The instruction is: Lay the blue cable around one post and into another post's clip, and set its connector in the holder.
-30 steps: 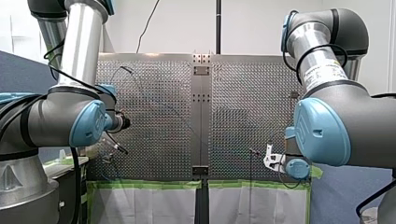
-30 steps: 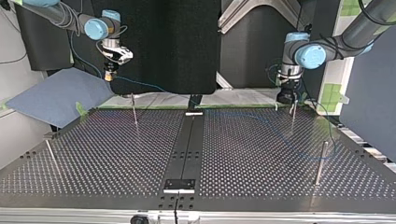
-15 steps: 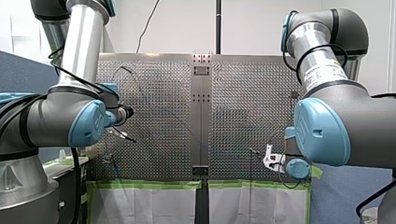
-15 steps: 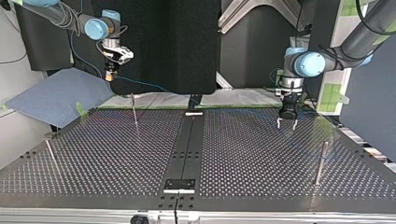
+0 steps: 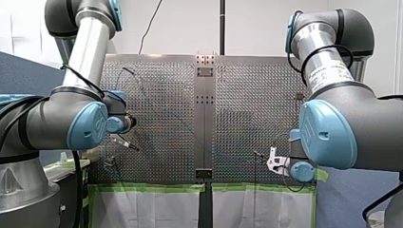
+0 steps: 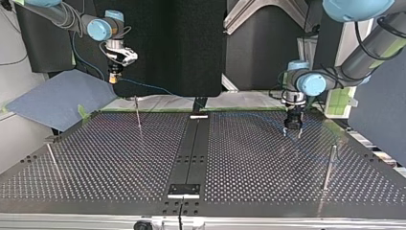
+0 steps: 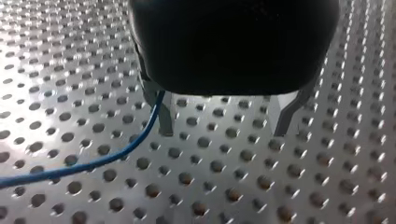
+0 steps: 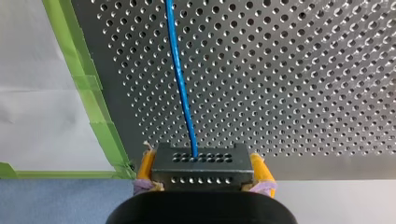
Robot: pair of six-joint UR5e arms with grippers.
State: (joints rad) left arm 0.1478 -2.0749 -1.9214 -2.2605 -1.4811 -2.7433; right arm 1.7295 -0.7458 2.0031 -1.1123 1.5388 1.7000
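A thin blue cable (image 6: 153, 87) runs from my right gripper (image 6: 113, 77), held up beyond the table's far edge at the top view's left. In the right wrist view that gripper (image 8: 201, 179) has its yellow pads (image 8: 145, 168) shut on a dark perforated connector (image 8: 201, 164), and the cable (image 8: 180, 79) leads straight ahead over the table. My left gripper (image 6: 292, 134) hangs open just above the perforated plate at the top view's right. In its wrist view the cable (image 7: 107, 158) passes beside one metal finger (image 7: 166, 116), not between the two; the left gripper (image 7: 224, 123) holds nothing.
Thin upright posts stand on the perforated table (image 6: 249, 163): one at the far left (image 6: 138, 114), one at the near left (image 6: 52, 160) and one at the near right (image 6: 328, 165) of the top view. A black strip (image 6: 191, 148) runs down the middle. Green tape (image 8: 93, 88) lines the edge.
My left arm has moved from the post at the table's far edge toward the top view's camera and down close to the plate, fingers open. My right arm has stayed put.
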